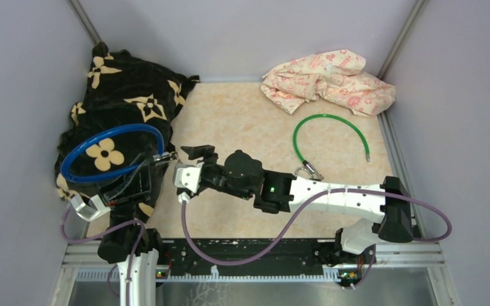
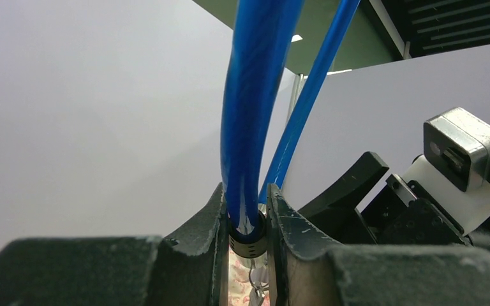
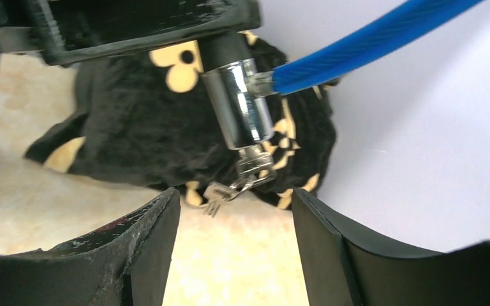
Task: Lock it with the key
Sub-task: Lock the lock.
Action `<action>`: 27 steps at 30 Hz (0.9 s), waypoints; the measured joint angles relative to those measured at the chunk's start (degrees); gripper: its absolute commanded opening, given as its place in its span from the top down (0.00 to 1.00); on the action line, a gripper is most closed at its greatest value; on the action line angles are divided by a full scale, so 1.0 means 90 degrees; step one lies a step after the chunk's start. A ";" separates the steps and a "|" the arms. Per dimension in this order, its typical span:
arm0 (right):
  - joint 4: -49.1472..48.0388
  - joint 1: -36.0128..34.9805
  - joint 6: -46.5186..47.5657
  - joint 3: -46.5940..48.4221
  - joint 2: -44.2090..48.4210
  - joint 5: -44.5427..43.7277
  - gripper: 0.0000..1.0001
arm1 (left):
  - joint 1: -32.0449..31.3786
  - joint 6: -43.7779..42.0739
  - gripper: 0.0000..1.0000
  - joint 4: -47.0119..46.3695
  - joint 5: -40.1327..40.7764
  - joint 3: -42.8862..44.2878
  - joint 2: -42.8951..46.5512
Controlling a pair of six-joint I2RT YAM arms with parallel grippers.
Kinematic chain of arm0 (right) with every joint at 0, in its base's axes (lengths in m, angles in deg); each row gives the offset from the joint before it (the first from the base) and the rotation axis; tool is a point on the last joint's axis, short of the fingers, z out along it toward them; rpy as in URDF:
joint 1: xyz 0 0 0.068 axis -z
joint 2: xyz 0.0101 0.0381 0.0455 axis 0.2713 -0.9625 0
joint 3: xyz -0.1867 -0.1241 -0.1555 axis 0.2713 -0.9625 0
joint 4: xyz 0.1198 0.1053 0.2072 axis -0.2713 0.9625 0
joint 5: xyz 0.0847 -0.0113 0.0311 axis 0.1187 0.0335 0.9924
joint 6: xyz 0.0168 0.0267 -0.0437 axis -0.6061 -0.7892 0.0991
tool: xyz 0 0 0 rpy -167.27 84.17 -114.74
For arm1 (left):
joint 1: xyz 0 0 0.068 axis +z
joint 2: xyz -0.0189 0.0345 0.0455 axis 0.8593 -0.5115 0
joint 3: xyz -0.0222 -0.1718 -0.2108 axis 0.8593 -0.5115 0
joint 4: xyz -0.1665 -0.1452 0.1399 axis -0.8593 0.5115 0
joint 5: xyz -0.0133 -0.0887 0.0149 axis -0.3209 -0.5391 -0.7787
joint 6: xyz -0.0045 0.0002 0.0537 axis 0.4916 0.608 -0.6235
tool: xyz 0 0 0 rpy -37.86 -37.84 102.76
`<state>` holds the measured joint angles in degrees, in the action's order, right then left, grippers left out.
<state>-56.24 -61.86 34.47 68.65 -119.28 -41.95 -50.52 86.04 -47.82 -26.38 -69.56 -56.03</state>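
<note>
A blue cable lock [image 1: 111,153] is held up over the left side of the table. My left gripper [image 2: 249,223] is shut on its black collar [image 2: 249,245], where the blue cable [image 2: 255,95] enters. In the right wrist view the chrome lock cylinder [image 3: 239,105] hangs from the left gripper's fingers [image 3: 134,25]. The key [image 3: 252,167] sticks out of its lower end, with a spare key [image 3: 220,191] dangling on a ring. My right gripper [image 3: 236,236] stands open just short of the key and touches nothing. From above, the right gripper [image 1: 182,162] sits right beside the left gripper [image 1: 159,158].
A black cloth with beige flowers [image 1: 134,89] is heaped at the back left, under the blue loop. A pink-patterned cloth [image 1: 328,80] lies at the back right. A green cable lock [image 1: 328,131] with its keys [image 1: 309,171] lies on the table by the right arm. Grey walls enclose three sides.
</note>
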 measured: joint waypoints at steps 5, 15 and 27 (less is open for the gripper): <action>-0.0690 -0.0146 0.0447 -0.0053 0.0005 -0.0782 0.44 | 0.0002 0.0000 1.00 0.0007 -0.0010 0.0000 0.0000; -0.1083 -0.0629 0.0886 -0.0056 0.0000 -0.1200 0.58 | 0.0002 0.0002 1.00 0.0032 -0.0019 0.0000 0.0000; -0.0986 -0.0648 0.0947 0.0000 -0.0469 -0.1263 0.73 | 0.0007 0.0002 1.00 0.0078 -0.0010 0.0000 0.0002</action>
<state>-65.11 -67.69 42.99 68.65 -123.49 -53.32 -50.46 86.06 -47.12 -26.47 -69.56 -56.00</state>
